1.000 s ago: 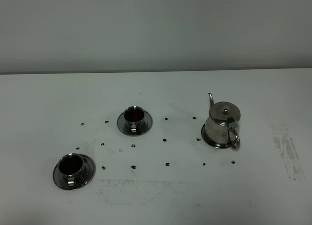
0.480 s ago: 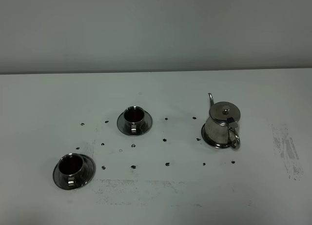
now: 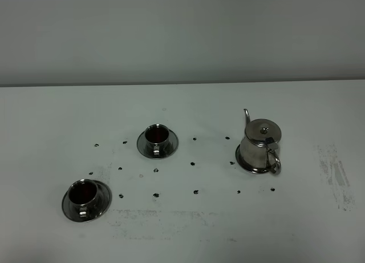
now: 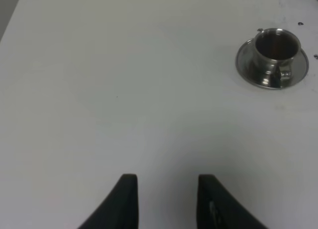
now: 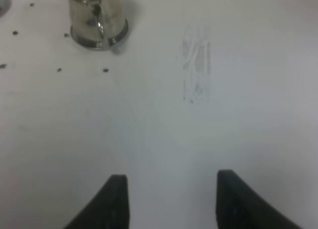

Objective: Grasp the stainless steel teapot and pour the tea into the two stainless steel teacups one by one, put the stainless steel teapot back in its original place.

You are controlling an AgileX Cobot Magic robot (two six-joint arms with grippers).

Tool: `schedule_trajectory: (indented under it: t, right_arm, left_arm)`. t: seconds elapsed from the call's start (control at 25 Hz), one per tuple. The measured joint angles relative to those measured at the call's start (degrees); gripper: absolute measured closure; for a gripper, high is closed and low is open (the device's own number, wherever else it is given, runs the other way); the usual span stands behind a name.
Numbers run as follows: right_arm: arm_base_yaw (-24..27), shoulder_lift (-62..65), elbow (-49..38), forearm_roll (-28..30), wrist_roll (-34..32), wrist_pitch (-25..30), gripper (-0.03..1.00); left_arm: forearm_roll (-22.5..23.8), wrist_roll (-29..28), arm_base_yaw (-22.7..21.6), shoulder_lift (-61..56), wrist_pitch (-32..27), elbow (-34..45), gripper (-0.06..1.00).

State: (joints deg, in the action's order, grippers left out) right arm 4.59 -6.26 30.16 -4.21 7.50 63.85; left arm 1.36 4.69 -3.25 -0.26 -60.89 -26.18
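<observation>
Teapot on the counter, both cups dark with tea, no readable writing anywhere.

Exterior high: the stainless steel teapot (image 3: pixel 260 146) stands upright at 3 o'clock on the counter (image 3: pixel 51 120); one teacup (image 3: pixel 157 140) sits central, the other teacup (image 3: pixel 85 198) at 8 o'clock.
Left wrist: the left pincer (image 4: pixel 167 199) gapes empty, that teacup (image 4: pixel 273 54) at its 1 o'clock, well apart.
Right wrist: the right pincer (image 5: pixel 169 201) is wide, empty; the teapot (image 5: pixel 97 18) lies at its 11 o'clock.
</observation>
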Motion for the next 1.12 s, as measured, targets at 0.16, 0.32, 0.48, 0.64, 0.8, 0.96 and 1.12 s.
schedule_trajectory:
  t: [0.16, 0.32, 0.48, 0.64, 0.8, 0.96, 1.12]
  right_arm:
    - [0.0, 3.6, 0.0, 0.0, 0.0, 0.0, 0.57]
    - [0.0, 6.54, -0.25, 0.0, 0.0, 0.07, 0.57]
    - [0.0, 6.65, -0.36, 0.0, 0.0, 0.07, 0.57]
    - [0.0, 6.65, -0.36, -0.04, 0.06, 0.07, 0.57]
    - [0.0, 6.65, -0.36, -0.06, 0.06, 0.07, 0.57]
    - [0.0, 6.65, -0.36, -0.12, 0.06, 0.07, 0.57]
    - [0.0, 6.67, -0.36, -0.12, 0.06, 0.07, 0.57]
  left_arm:
    - [0.0, 0.0, 0.0, 0.0, 0.02, 0.0, 0.64]
    - [0.0, 0.0, 0.0, 0.0, 0.06, 0.0, 0.64]
    - [0.0, 0.0, 0.97, 0.0, 0.12, 0.0, 0.64]
    - [0.0, 0.0, 4.4, 0.0, 0.17, 0.0, 0.64]
    - [0.0, 0.0, 5.1, 0.0, 0.17, 0.0, 0.64]
    - [0.0, 0.0, 5.1, 0.0, 0.17, 0.0, 0.64]
    - [0.0, 0.0, 5.1, 0.0, 0.17, 0.0, 0.64]
